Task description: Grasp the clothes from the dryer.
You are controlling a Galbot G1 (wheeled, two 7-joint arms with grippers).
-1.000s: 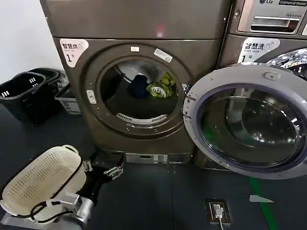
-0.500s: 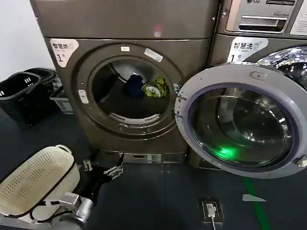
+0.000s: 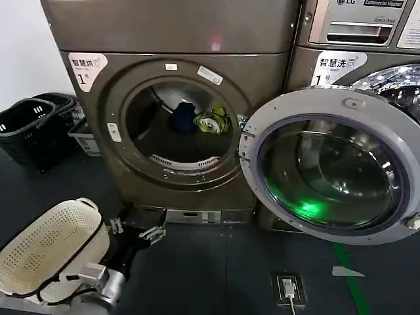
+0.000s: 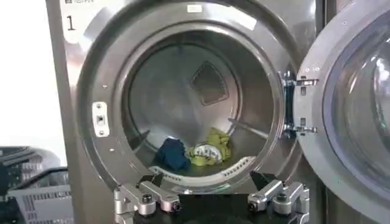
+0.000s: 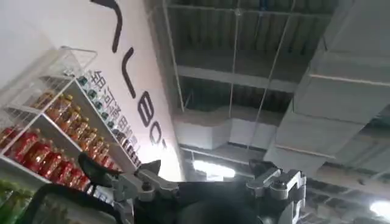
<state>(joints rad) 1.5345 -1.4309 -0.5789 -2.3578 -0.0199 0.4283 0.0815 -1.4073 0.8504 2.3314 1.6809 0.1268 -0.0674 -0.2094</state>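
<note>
Our left hand (image 3: 136,227) hangs low before the dryer (image 3: 98,131), fingers apart, empty. The clothes (image 3: 200,120) sit inside the drum. Our right hand (image 5: 210,182) points at the ceiling, fingers apart.

The dark floor (image 3: 216,262) carries the dryer (image 3: 177,39), which stands at its far edge against the neighbouring LG machine (image 3: 367,26) on the right. Black baskets (image 3: 33,125) sit on the floor to the left of the dryer, beside a grey crate (image 3: 88,141). Near the front edge lies a small floor socket plate (image 3: 287,289) with a plug in it. A green stripe (image 3: 351,279) runs across the floor at the right, with what may be a scrap of tape (image 3: 344,271) beside it.
</note>
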